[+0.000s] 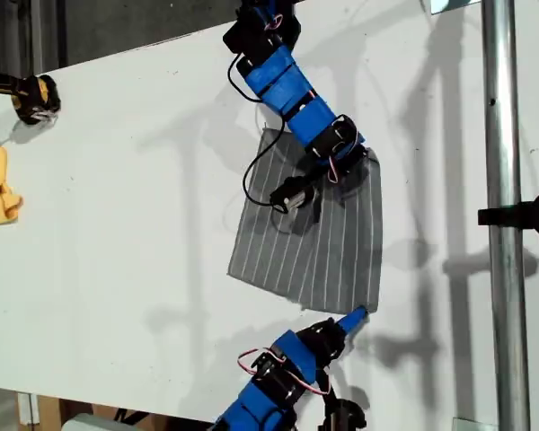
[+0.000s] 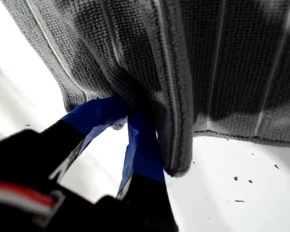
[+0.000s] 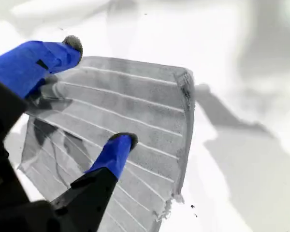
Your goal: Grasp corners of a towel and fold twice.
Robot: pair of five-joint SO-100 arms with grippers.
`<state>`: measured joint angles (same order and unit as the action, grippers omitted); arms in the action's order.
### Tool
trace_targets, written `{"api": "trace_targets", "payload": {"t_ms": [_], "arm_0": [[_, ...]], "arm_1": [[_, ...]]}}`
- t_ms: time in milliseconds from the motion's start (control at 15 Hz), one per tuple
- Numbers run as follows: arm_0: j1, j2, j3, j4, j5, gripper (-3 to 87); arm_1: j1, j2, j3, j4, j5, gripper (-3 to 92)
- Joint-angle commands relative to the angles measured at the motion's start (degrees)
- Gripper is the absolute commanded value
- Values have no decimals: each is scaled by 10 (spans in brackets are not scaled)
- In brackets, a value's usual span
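The towel (image 1: 310, 235) lies flat on the table (image 1: 126, 224), already looking folded once. The first gripper (image 2: 128, 121), jaws clamped on a corner (image 2: 176, 166), should lift only once both hold. The second gripper (image 3: 94, 92) hovers tilted above the cloth, jaws apart, and must drop onto its own corner.

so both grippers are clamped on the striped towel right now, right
Not quite. Only my first gripper is shut on the towel, pinching its edge in the first wrist view. The second wrist view shows my second gripper open, hovering above the cloth.
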<state>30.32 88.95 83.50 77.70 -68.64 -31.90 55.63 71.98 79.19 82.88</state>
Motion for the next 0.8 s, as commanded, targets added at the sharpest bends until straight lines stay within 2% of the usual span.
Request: {"api": "trace_targets", "payload": {"t_ms": [0, 733], "arm_0": [[2, -32, -15, -43, -11, 311], [13, -210, -41, -69, -42, 294]], "arm_1": [[7, 30, -2, -3, -4, -2], [-3, 31, -1, -1, 1, -2]]}}
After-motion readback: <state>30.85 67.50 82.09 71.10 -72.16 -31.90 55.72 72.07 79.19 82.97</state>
